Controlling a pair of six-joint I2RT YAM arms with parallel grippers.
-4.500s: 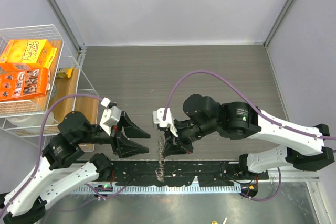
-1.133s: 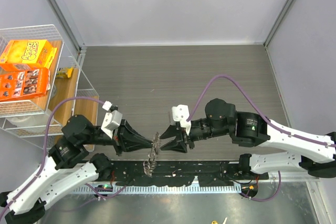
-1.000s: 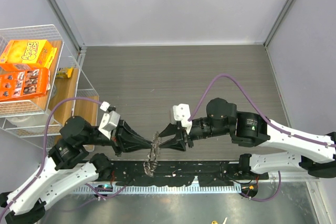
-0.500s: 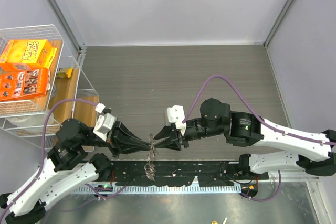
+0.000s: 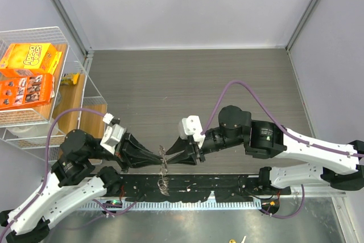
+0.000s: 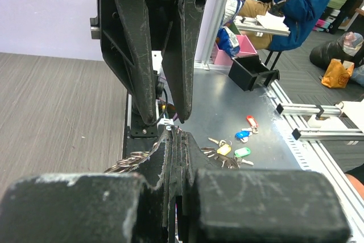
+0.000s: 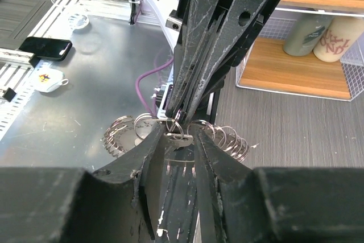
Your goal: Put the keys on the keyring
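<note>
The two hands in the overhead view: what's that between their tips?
The keyring hangs there, pinched by the left hand, with the right hand reaching its tips around part of it; the right wrist view shows this clearest.

Wire rack (image 5: 34, 30) left of table (image 5: 187, 78), holding 2 orange cereal boxes (image 5: 27, 73); phone (image 7: 45, 48) on metal bench (image 7: 85, 92).

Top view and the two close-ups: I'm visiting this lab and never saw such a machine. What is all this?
Two robot arms are bolted at a table's near edge. The top view looks down from above; each close-up comes from a camera on one arm's wrist. A rack of cereal boxes stands left. The left tool is shut on a keyring full of small rings. The right tool meets it tip to tip, fingers apart around a small silvery piece; whether it grips, I cannot tell.
</note>
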